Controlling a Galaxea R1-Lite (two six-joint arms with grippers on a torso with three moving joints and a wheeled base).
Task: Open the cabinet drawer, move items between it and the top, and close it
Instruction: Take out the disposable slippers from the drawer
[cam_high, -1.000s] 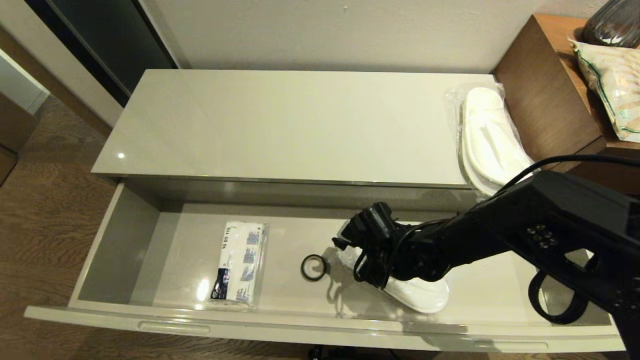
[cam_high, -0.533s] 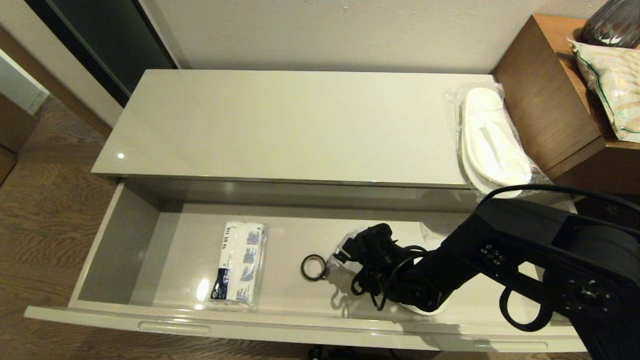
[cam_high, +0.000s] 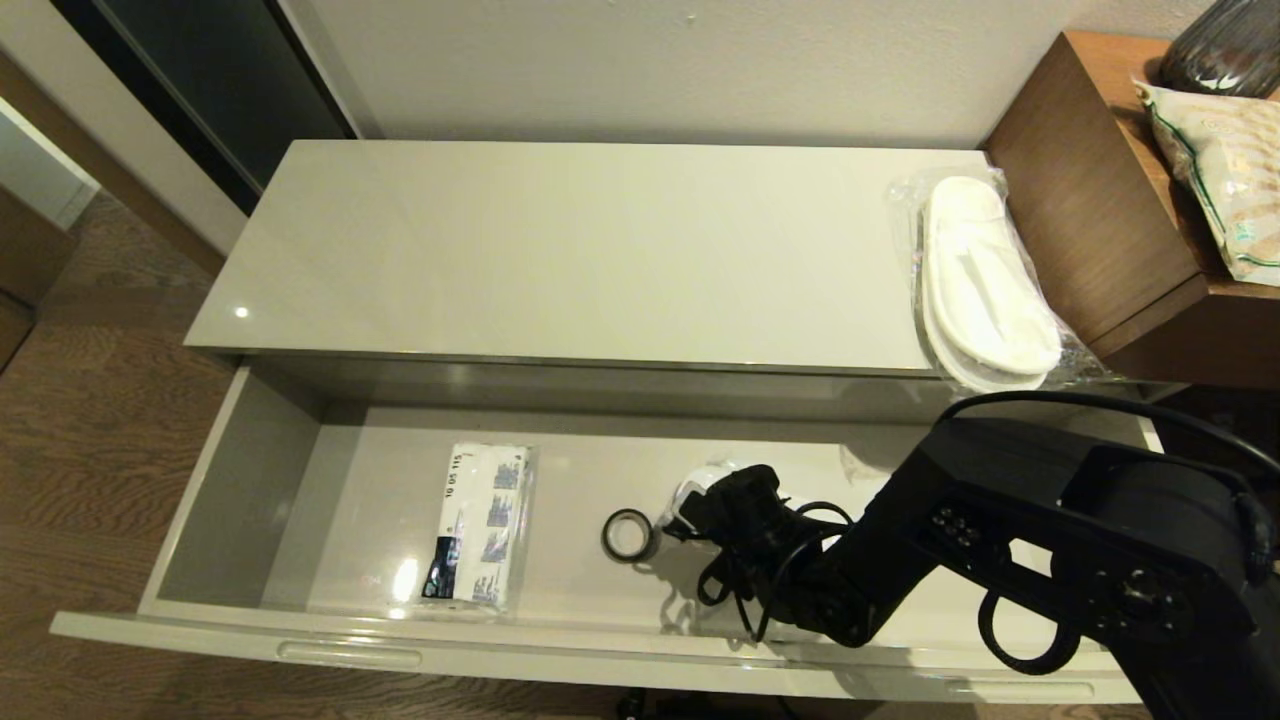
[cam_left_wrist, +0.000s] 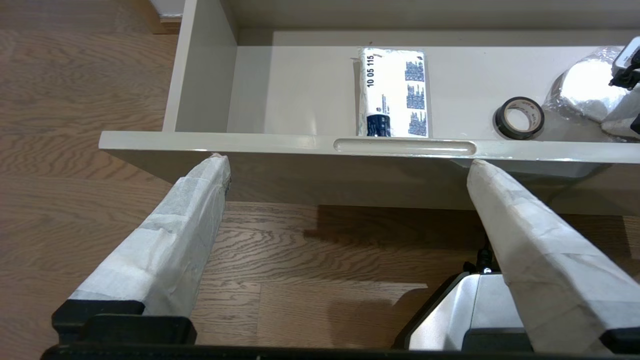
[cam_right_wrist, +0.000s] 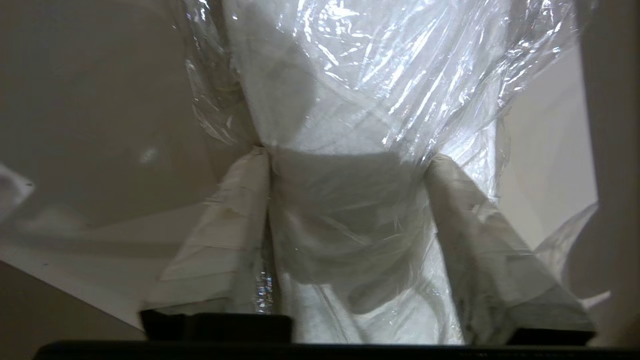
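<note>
Drawer (cam_high: 250, 470) open; right fingers (cam_right_wrist: 240, 225) astride bagged slippers (cam_right_wrist: 350, 100) inside, right of centre, grip unclear; left fingers (cam_left_wrist: 195, 210) apart, by drawer front.

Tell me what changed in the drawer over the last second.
The right gripper came down into the cabinet drawer and now has its fingers on either side of the bagged slippers, pressing into them; the pair is not lifted. The flat white packet, the black ring, the slippers on the top and the left gripper, open in front of the drawer, stayed put.
</note>
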